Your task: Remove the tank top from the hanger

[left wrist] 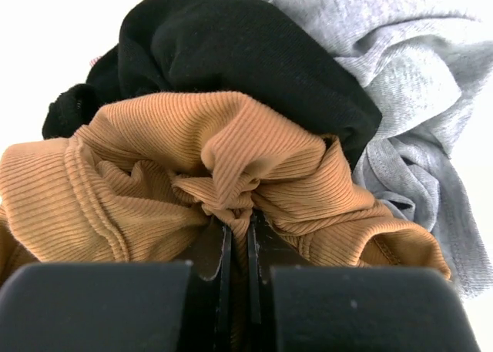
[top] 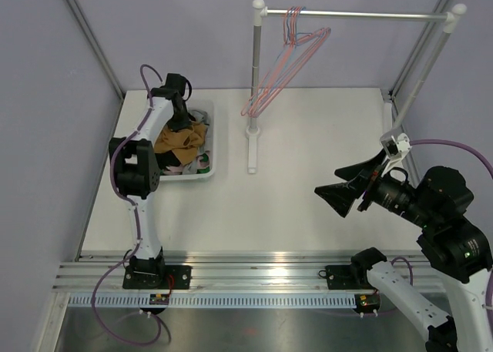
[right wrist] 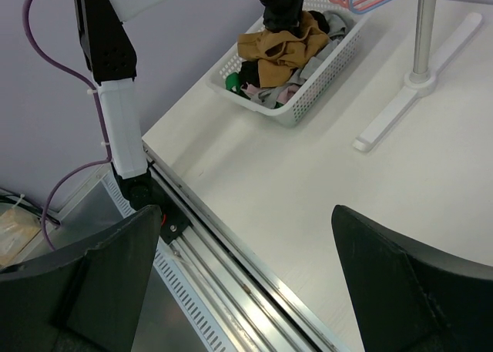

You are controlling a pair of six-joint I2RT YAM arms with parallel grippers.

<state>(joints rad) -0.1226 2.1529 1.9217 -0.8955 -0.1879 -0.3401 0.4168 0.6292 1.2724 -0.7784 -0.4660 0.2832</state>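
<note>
A tan ribbed tank top (top: 179, 139) lies bunched on top of the clothes in the white basket (top: 215, 148). My left gripper (top: 182, 119) reaches down into the basket and is shut on a fold of the tank top (left wrist: 231, 190). It also shows in the right wrist view (right wrist: 281, 48). Pink and blue wire hangers (top: 286, 65) hang bare on the white rack's rail (top: 354, 15). My right gripper (top: 347, 187) is open and empty, held above the table at the right, far from the basket.
The basket also holds black (left wrist: 231, 51), grey (left wrist: 416, 75), green and pink garments. The rack's post and foot (top: 252, 144) stand just right of the basket. Purple walls and metal frame posts close the back and sides. A metal rail (top: 254, 271) runs along the near edge.
</note>
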